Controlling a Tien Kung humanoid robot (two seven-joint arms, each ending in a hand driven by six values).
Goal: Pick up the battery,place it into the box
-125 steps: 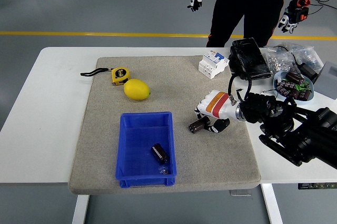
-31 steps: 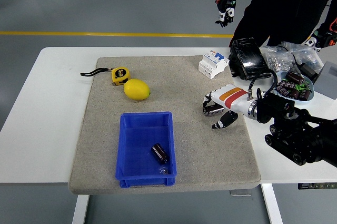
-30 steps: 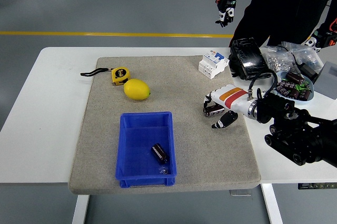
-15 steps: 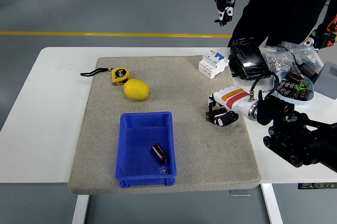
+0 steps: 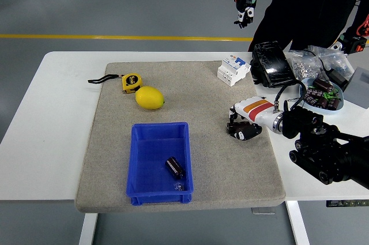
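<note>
Drawn back toward the mat's right edge, the right hand (image 5: 244, 124) curls tight around the battery (image 5: 237, 131); blue box (image 5: 159, 163) sits down-left.

Bright, even overhead light fills the scene, leaving only faint, soft shadows beneath the blue box (image 5: 159, 162) and the lemon (image 5: 150, 97). Focus is sharp throughout, without glare or blur.

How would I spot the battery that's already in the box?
Find the grey mat on the white table. At its near edge sits a blue box. The battery is the dark cylinder lying inside, unlike the yellow lemon behind.
</note>
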